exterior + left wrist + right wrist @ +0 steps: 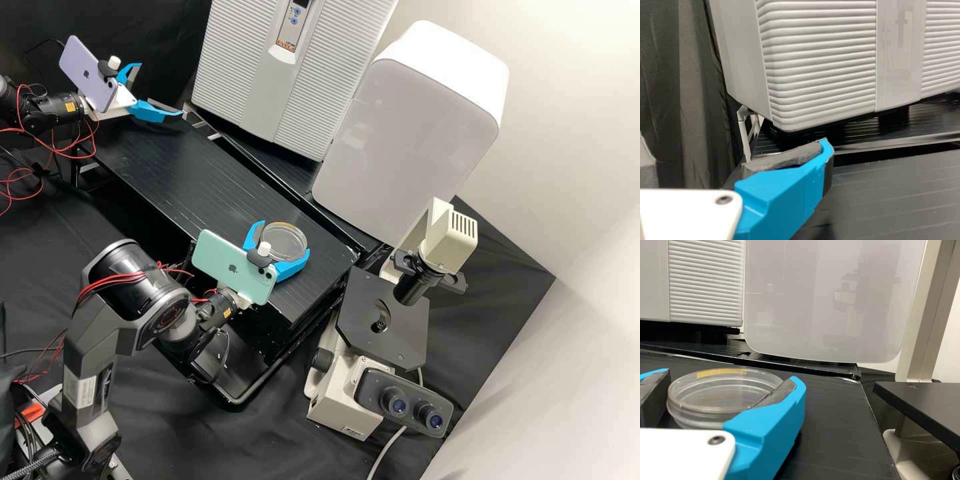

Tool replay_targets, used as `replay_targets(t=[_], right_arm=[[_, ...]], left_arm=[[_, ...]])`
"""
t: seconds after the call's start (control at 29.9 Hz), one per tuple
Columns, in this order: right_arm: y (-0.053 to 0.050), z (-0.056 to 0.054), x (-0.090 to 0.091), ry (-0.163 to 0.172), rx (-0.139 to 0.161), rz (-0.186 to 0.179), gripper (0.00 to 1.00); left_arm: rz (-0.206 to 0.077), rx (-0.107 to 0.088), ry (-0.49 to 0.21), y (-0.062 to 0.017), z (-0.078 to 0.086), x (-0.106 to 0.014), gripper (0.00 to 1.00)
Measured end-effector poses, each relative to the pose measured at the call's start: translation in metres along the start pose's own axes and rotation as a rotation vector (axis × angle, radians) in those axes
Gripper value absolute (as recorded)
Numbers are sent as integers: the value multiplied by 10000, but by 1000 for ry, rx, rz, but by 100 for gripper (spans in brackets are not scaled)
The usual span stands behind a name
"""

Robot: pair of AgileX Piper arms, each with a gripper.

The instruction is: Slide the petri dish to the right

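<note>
A clear petri dish lies near the right end of the raised black platform. My right gripper is down around it, one blue finger on each side. In the right wrist view both pads meet the rim of the dish, so the right gripper is shut on it. My left gripper hangs over the far left end of the platform, open with nothing in it. In the left wrist view, one of the left gripper's blue fingers sits just above the platform surface.
The platform's right edge lies a short way beyond the dish. Past it stands a microscope with a black stage. A tall white box and a ribbed white appliance line the back.
</note>
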Motion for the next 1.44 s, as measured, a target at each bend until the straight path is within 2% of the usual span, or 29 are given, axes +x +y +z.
replay_targets(t=[0.44,0.54,0.64,0.74,0.8,0.9,0.97,1.04,1.07,1.11,1.17,1.21,1.31,1.44], right_arm=[[-2,-3,0,-1,1,1,100],[1,-22,-16,-12,12,8,100],[27,-9,-81,-65,47,54,100],[57,3,-181,-120,59,113,100],[88,-25,-261,-130,53,159,100],[124,-61,-417,-138,61,195,100],[174,-104,-501,-111,72,214,100],[223,-151,-594,-60,111,224,100],[245,-176,-631,-34,125,230,100],[283,-230,-684,15,145,236,100],[316,-290,-759,69,167,241,100],[324,-315,-784,91,173,242,100],[350,-385,-850,148,160,249,100],[378,-439,-918,188,162,270,100]], left_arm=[[0,0,0,0,0,0,100],[0,0,0,0,0,0,100],[0,0,0,0,0,0,100],[0,0,0,0,0,0,100],[0,0,0,0,0,0,100],[0,0,0,0,0,0,100],[0,0,0,0,0,0,100],[0,0,0,0,0,0,100],[0,0,0,0,0,0,100],[0,0,0,0,0,0,100],[0,0,0,0,0,0,100],[0,0,0,0,0,0,100],[0,0,0,0,0,0,100],[0,0,0,0,0,0,100]])
